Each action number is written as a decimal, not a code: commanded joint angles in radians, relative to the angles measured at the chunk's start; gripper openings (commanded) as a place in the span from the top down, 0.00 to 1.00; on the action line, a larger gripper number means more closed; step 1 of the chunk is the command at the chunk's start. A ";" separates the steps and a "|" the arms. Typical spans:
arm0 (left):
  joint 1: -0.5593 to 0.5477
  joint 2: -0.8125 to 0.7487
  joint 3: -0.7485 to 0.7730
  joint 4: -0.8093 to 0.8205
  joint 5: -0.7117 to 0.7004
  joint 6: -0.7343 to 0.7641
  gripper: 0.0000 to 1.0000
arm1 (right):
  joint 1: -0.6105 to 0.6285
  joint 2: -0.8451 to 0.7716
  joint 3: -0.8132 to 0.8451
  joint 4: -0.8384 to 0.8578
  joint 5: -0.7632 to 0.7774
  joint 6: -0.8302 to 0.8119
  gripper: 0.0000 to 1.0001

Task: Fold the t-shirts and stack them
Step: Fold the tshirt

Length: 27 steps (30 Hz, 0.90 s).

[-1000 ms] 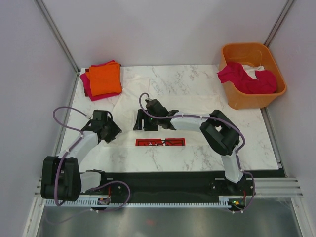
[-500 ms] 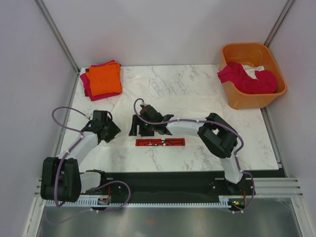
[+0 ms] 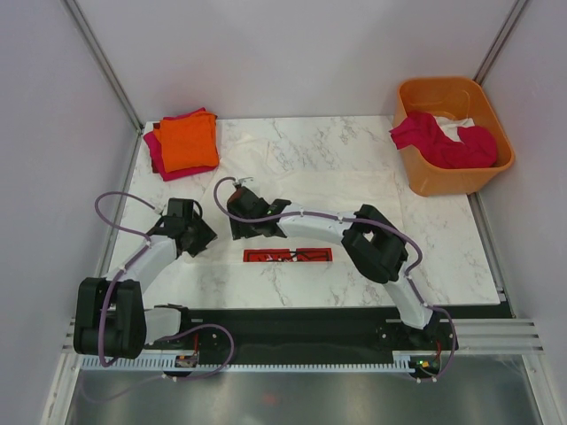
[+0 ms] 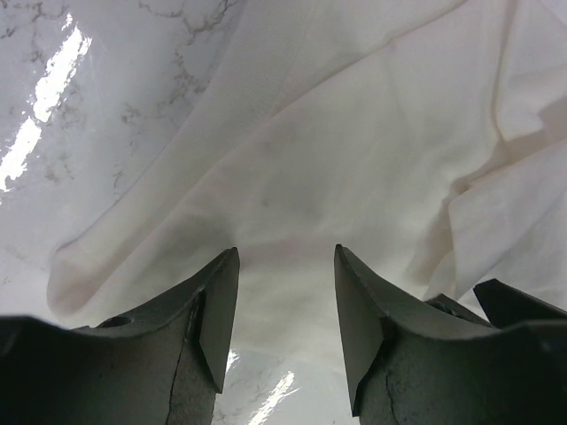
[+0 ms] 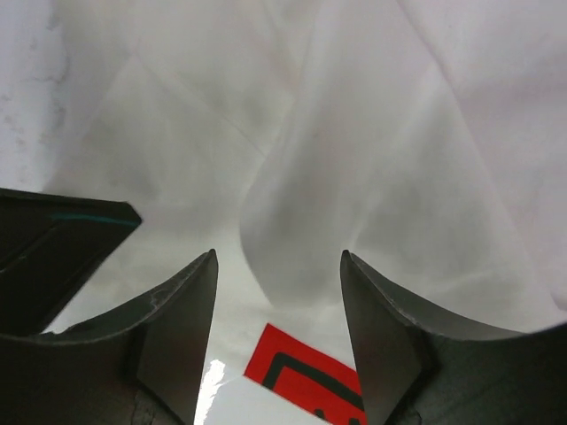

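Both claws are down over the white t-shirt [image 3: 337, 190], which lies spread across the middle of the worktop [image 3: 443, 257], its red logo panel [image 3: 288, 255] showing toward the near edge. My left claw [image 4: 285, 266] is parted about halfway with nothing in it. Pale cloth fills the gap below, and a soft rolled edge of the shirt runs off to its left. My right claw [image 5: 279, 266] is parted wider and just as empty. It hangs over a rounded fold of white cloth, with the logo panel [image 5: 306, 376] just nearer than its tips.

From above, my right arm has reached well across to the left half of the worktop, so the right claw [image 3: 241, 226] sits just beside the left claw [image 3: 199, 237]. The shirt looks to run lengthwise between the left and right edges. Its left end lies under me, with the left arm the nearer one.

The orange and magenta tees [image 3: 186, 142] sit folded at the far left corner. More tees [image 3: 443, 142] wait in the orange tub [image 3: 416, 93] at the far right corner.
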<state>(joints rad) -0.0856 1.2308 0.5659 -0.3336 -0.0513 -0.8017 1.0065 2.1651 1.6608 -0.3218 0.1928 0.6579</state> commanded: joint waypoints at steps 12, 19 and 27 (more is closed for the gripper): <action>0.000 0.013 -0.009 0.045 -0.030 0.018 0.46 | 0.032 0.067 0.091 -0.131 0.131 -0.076 0.80; 0.000 0.016 -0.008 0.045 -0.030 0.016 0.46 | 0.026 0.067 0.244 -0.207 0.243 -0.220 0.83; 0.000 0.010 -0.001 0.045 -0.024 0.022 0.47 | -0.064 0.136 0.375 -0.246 0.295 -0.330 0.80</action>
<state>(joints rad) -0.0856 1.2446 0.5648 -0.3187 -0.0517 -0.8017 0.9974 2.2356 1.9839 -0.5335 0.4351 0.3935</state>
